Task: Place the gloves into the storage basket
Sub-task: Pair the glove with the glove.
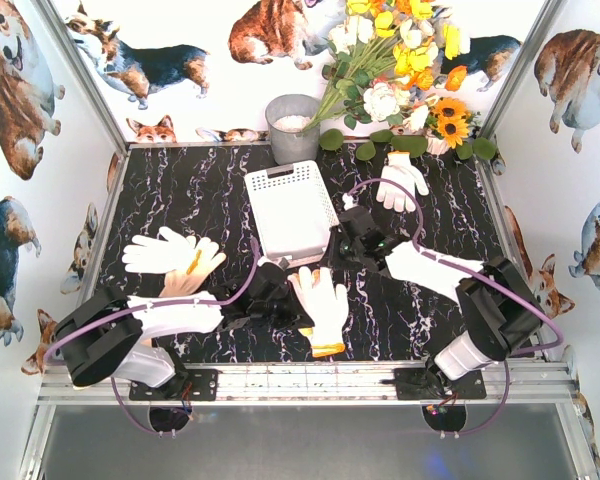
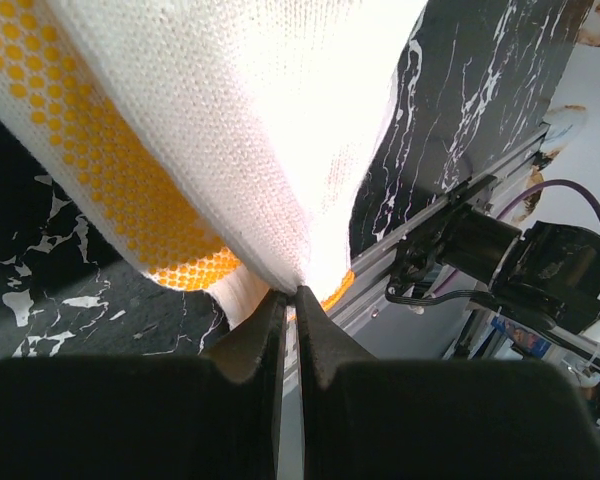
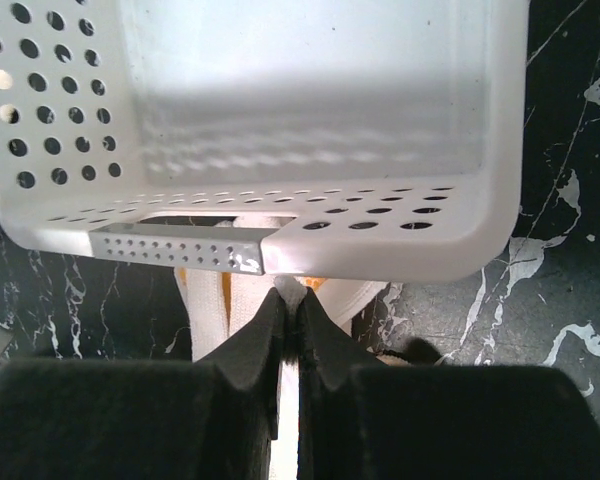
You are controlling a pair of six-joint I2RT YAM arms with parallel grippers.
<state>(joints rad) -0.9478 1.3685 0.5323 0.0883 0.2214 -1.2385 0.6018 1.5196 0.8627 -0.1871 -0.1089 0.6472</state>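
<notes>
On the black marbled table [image 1: 180, 200], boxed in by corgi-print walls [image 1: 20, 90], find a flower bunch [image 1: 400, 60] and a grey bucket [image 1: 293, 125] along the 12 o'clock edge. Locate the storage basket [image 1: 292, 215] just past table centre toward 12 o'clock, seemingly without contents. Count the gloves outside it: one white glove [image 1: 400, 182] at 2 o'clock near the flowers, a small heap [image 1: 170, 255] at 9 o'clock, and one orange-dotted glove [image 1: 322, 300] at 6 o'clock of the basket, cuff toward 6 o'clock.

Check the left gripper [image 2: 294, 295]: clenched on the orange-dotted glove close to the orange cuff trim, with the knit draped up over the jaws. Check the right gripper [image 3: 290, 300]: closed tight, tips just short of the basket's near wall, above white glove fingers. Cannot tell whether pinching fabric or merely poised over it.

Step in hand, by judgement: first transfer, glove gripped, not yet carried. Next: raise the glove clear of the near wall, travel toward 12 o'clock, release above the basket floor. Confirm the right gripper's hold first; if free of fabric, back it toward 3 o'clock. Expect limp knit to sag and snag on the slotted rim.
</notes>
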